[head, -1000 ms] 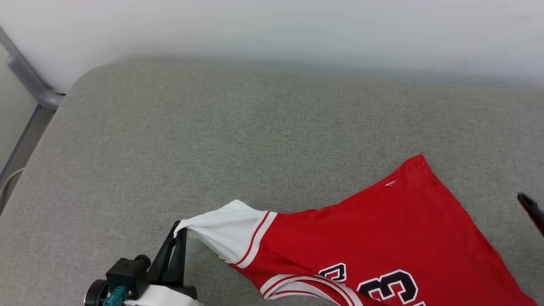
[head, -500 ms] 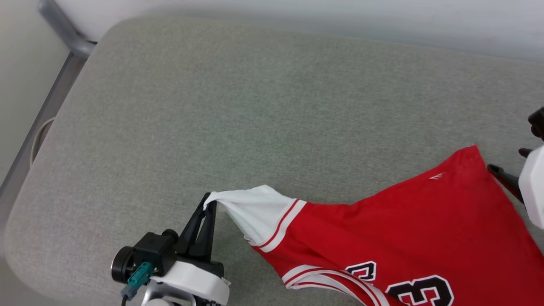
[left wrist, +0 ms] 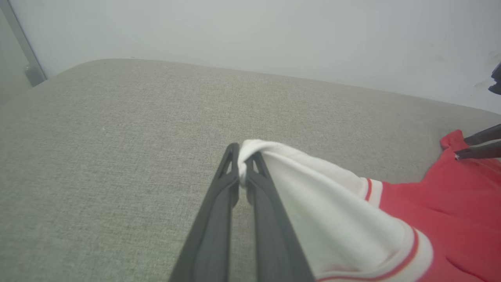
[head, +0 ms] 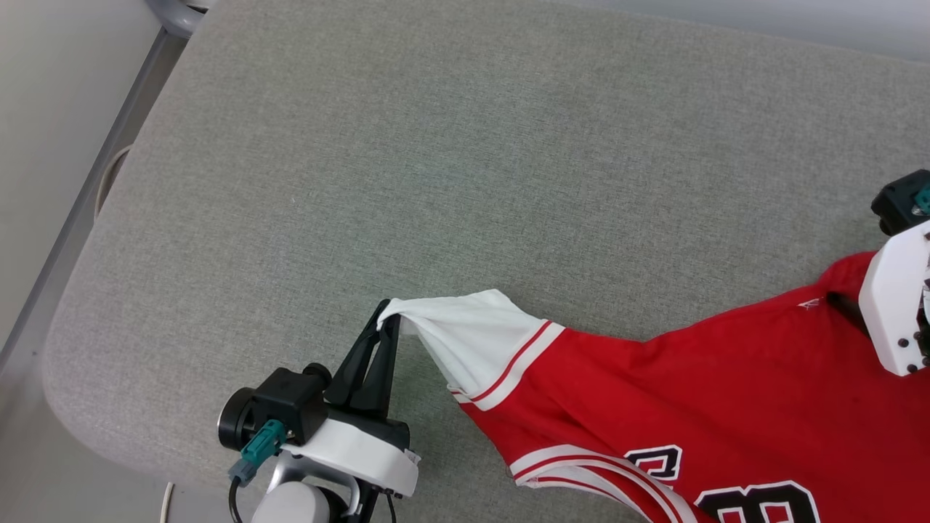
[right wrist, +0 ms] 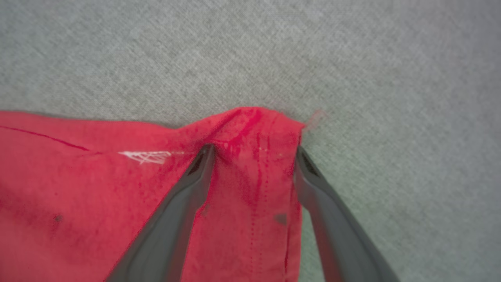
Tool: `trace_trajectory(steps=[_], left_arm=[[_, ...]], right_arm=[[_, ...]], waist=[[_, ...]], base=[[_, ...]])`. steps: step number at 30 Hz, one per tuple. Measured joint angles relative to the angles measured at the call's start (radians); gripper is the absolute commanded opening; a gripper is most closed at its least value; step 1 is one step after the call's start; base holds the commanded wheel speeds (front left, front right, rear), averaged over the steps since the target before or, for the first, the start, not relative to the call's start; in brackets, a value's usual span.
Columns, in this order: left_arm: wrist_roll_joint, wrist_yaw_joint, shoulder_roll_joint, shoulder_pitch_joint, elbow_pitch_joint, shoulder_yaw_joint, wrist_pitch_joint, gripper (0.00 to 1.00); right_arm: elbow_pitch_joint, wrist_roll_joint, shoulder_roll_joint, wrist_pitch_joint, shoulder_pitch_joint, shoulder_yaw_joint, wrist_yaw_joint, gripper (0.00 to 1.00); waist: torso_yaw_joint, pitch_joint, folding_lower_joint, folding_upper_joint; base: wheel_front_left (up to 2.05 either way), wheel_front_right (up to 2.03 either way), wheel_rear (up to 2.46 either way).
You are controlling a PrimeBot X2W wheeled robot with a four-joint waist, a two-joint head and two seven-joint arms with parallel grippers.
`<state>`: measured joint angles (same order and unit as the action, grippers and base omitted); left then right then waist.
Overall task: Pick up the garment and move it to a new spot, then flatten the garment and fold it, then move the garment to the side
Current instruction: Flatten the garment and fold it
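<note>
The garment [head: 690,392] is a red jersey with a white sleeve [head: 472,341] and striped trim, lying printed side up on the grey cushion. My left gripper [head: 389,316] is shut on the tip of the white sleeve [left wrist: 313,196], which it lifts a little off the cushion; its closed fingertips [left wrist: 242,156] pinch the cloth. My right gripper [right wrist: 254,150] is open at the far red corner of the garment [right wrist: 78,188], one finger on the cloth and the other at its hem edge. Its white wrist [head: 890,305] covers that corner in the head view.
The grey cushion [head: 436,181] has a rounded edge at left and front left. A grey metal rail [head: 171,11] and a thin cable [head: 109,174] lie beyond the left edge. A pale wall [left wrist: 250,35] stands behind the cushion.
The head camera has tilted down and shifted. My right gripper has come in from the right onto the garment's red corner. The left gripper keeps its hold on the sleeve.
</note>
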<state>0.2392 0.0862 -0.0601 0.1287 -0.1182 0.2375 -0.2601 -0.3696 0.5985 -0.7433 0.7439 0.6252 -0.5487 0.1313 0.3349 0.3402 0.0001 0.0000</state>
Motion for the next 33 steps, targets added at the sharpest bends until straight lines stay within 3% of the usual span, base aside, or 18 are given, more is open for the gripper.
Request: trace_trajectory(steps=[1,2,3,13,19,25,33], left_arm=[[0.000,0.002,0.001,0.002,-0.001,0.001,0.000,0.00],[0.000,0.002,0.001,0.002,-0.001,0.000,0.000,0.00],[0.001,0.002,0.002,0.002,-0.001,-0.002,0.000,0.00],[-0.014,-0.001,-0.005,-0.019,-0.009,-0.038,0.000,0.00],[-0.024,0.002,-0.037,-0.020,0.003,-0.062,0.000,0.00],[-0.021,-0.007,-0.082,0.039,0.039,-0.108,0.006,0.00],[-0.028,0.006,-0.148,0.208,0.133,-0.113,0.076,0.00]], right_arm=[[-0.015,0.018,0.000,-0.002,0.000,-0.007,0.000,1.00],[-0.024,0.037,-0.001,-0.005,0.000,-0.015,0.000,0.46],[-0.032,0.049,-0.001,-0.018,0.002,-0.020,0.000,0.04],[-0.067,0.096,0.012,-0.252,0.016,-0.080,0.000,0.00],[-0.054,0.112,0.036,-0.433,0.036,-0.058,0.000,0.00],[0.008,0.121,0.046,-0.533,0.033,-0.003,0.000,0.00],[0.127,0.087,0.067,-0.586,0.033,0.125,0.000,0.00]], waist=[[0.003,0.001,-0.0001,0.0000],[0.005,0.000,-0.0001,0.0000],[0.004,-0.001,-0.0001,0.0000],[-0.043,-0.063,0.0000,0.0000],[-0.087,-0.128,0.0000,0.0000],[-0.142,-0.183,-0.0001,0.0000],[-0.210,-0.210,-0.0001,0.0000]], base=[[0.00,0.00,0.00],[0.00,0.00,0.00],[0.00,0.00,0.00],[0.00,0.00,0.00],[0.00,0.00,0.00],[0.00,0.00,0.00],[0.00,0.00,0.00]])
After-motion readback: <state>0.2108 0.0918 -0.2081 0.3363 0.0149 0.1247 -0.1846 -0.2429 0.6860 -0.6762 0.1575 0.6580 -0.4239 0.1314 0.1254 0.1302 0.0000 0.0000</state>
